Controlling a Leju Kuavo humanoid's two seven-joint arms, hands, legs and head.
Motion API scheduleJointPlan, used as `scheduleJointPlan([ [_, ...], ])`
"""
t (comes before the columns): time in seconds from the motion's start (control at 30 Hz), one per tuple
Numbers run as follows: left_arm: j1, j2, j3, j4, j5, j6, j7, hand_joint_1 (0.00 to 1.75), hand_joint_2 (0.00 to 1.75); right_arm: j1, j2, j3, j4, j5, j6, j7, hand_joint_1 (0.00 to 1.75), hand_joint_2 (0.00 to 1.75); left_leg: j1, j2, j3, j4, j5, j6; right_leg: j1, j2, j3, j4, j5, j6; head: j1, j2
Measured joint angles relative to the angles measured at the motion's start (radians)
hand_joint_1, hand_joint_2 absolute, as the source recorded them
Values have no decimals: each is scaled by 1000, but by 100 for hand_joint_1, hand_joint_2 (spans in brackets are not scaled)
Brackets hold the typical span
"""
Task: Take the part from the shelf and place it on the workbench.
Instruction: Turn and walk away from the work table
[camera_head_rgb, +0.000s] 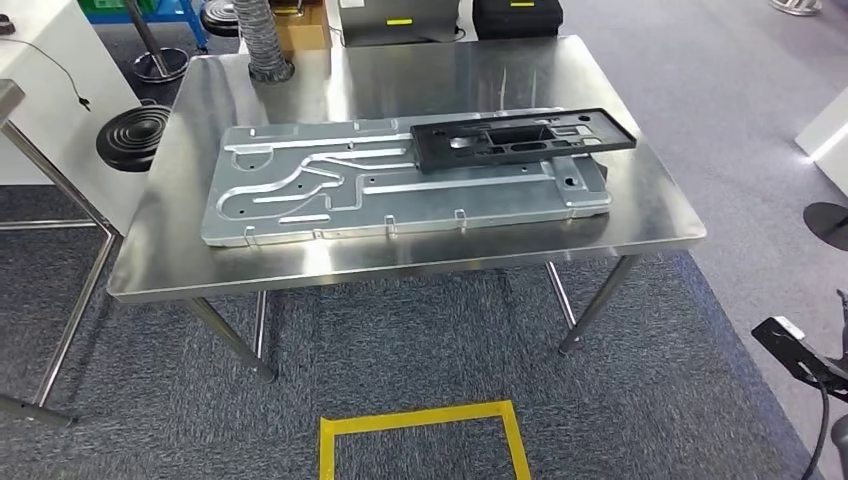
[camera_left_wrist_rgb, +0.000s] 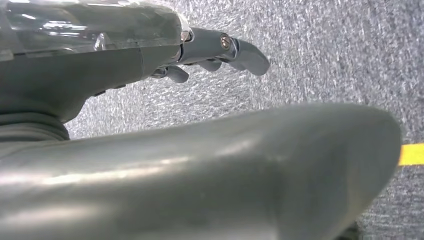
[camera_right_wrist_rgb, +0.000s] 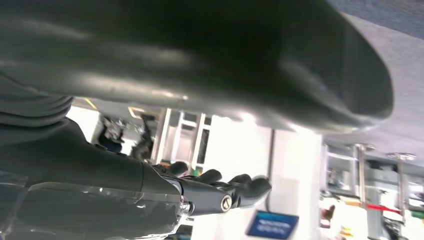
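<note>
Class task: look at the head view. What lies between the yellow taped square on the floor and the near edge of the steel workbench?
In the head view, bare grey carpet lies between the yellow taped square and the workbench.

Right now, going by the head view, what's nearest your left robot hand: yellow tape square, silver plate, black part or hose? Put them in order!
The left robot hand hangs low beside the robot.
1. Yellow tape square: floor, just ahead.
2. Silver plate: middle of the table.
3. Black part: plate's far right.
4. Hose: far edge, left.

Yellow floor square (camera_head_rgb: 424, 440), perhaps tape
</note>
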Motion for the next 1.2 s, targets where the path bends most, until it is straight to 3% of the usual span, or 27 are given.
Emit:
scheduleJointPlan([
  [0.03, 1, 0, 0, 0, 0, 0, 0, 0, 0, 4, 5, -3, 5, 4, -1, 8, 0, 0, 1, -1, -5, 10, -12, -6, -1, -1, -6, -1, 8, -8, 0, 0],
  [0.07, 1, 0, 0, 0, 0, 1, 0, 0, 0, 8, 10, -6, 10, 8, -3, 14, 0, 0, 1, -1, -15, 36, -43, -11, -3, -3, -14, -4, 18, -16, 0, 0],
  [0.17, 1, 0, 1, 0, 0, 1, -1, 0, 0, 30, 28, -14, 27, 10, -9, 26, 0, 0, 3, -2, -62, 209, -181, -20, -2, -5, -48, -2, 46, -28, 0, 0],
  [0.2, 1, 0, 1, 0, -1, 1, -1, 0, 0, 39, 34, -18, 33, 7, -11, 28, 0, 0, 4, -2, -69, 261, -202, -22, -1, -5, -62, 0, 55, -28, 0, 0],
  [0.23, 1, 0, 1, 0, -2, 1, -1, 0, 0, 47, 39, -23, 38, 5, -12, 29, 0, 0, 4, -2, -62, 284, -200, -22, 0, -5, -76, 4, 62, -27, 0, 0],
  [0.27, 1, 0, 1, 0, -2, 1, 0, 0, 0, 55, 45, -29, 43, 3, -13, 30, 0, 0, 4, -2, -39, 274, -181, -22, 1, -5, -90, 9, 69, -26, 0, 0],
  [0.33, 0, 0, 1, 0, -4, 1, 0, 0, 0, 73, 56, -41, 51, -3, -14, 30, 0, 0, 3, -3, 53, 156, -140, -14, 1, -5, -114, 21, 80, -21, 0, 0],
  [0.4, -2, 1, 1, 0, -5, 1, 0, 0, 0, 90, 68, -54, 58, -10, -13, 30, 0, 0, 0, -5, 138, 28, -139, -4, 2, -4, -128, 30, 89, -12, 0, 0],
  [0.43, -3, 1, 1, 0, -5, 1, 0, 0, 0, 97, 75, -59, 61, -12, -13, 30, 0, 0, -2, -5, 155, -3, -147, 1, 3, -4, -130, 31, 94, -6, 0, 0],
  [0.53, -2, 1, 1, 0, -7, 0, -2, 0, 0, 121, 96, -75, 71, -15, -13, 33, 0, 0, -1, -2, 151, -21, -129, 18, 0, -2, -133, 31, 102, 13, 0, 0],
  [0.6, -2, 1, 1, 0, -9, 0, -4, 0, 0, 140, 113, -90, 78, -19, -13, 34, 0, 0, 3, 1, 139, -31, -108, 31, -3, -1, -154, 80, 49, 24, 0, 0],
  [0.67, -2, 1, 1, 0, -12, 0, -5, 0, 0, 158, 134, -107, 86, -28, -13, 34, 0, 0, 2, 3, 118, -31, -92, 36, -6, -1, -197, 200, -37, 32, 0, 0],
  [0.7, 0, 1, 1, 0, -13, 0, -6, 0, 0, 167, 144, -114, 90, -32, -13, 35, 0, 0, 1, 3, 107, -30, -85, 36, -8, -1, -213, 259, -63, 36, 0, 0],
  [0.73, 1, 1, 1, 0, -14, 0, -6, 0, 0, 176, 156, -119, 95, -35, -12, 35, 0, 0, 1, 4, 96, -28, -79, 34, -10, -1, -217, 294, -69, 38, 0, 0],
  [0.77, 1, 1, 1, 0, -15, 0, -6, 0, 0, 184, 166, -124, 99, -36, -12, 36, 0, 0, 1, 4, 86, -25, -74, 32, -12, -1, -201, 289, -55, 39, 0, 0],
  [0.83, 1, 1, 1, 0, -16, 0, -6, 0, 0, 193, 182, -133, 106, -40, -10, 41, 0, 0, 1, 6, 72, -17, -67, 27, -15, -3, -110, 164, -8, 38, 0, 0],
  [0.9, 0, 2, 1, 0, -16, 0, -6, 0, 0, 196, 196, -140, 112, -43, -3, 48, 0, 0, 0, 9, 65, -11, -62, 18, -10, -3, -29, 38, 10, 29, 0, 0],
  [0.93, 0, 2, 0, 0, -16, 0, -6, 0, 0, 198, 202, -142, 115, -44, 1, 53, 0, 0, -1, 10, 63, -9, -60, 13, -6, -2, -14, 10, 7, 21, 0, 0],
  [1.03, 0, 2, 1, 0, -16, 1, -5, 0, 0, 203, 223, -148, 125, -42, 11, 66, 0, 0, 1, 10, 58, -4, -56, -6, -2, 0, -20, -1, 13, -4, 0, 0],
  [1.07, 0, 2, 1, 0, -16, 1, -5, 0, 0, 203, 230, -149, 128, -39, 14, 69, 0, 0, 1, 10, 50, 13, -70, -12, -4, 0, -23, -4, 19, -12, 0, 0],
  [1.1, 0, 2, 1, 0, -16, 1, -5, 0, 0, 203, 238, -150, 131, -36, 18, 73, 0, 0, 2, 8, 35, 49, -98, -17, -6, -1, -26, -6, 24, -19, 0, 0],
  [1.2, 1, 3, 0, 0, -17, 3, -4, 0, 0, 206, 261, -155, 140, -34, 25, 80, 0, 0, 4, 7, -39, 245, -210, -24, -4, -1, -41, -5, 35, -28, 0, 0],
])
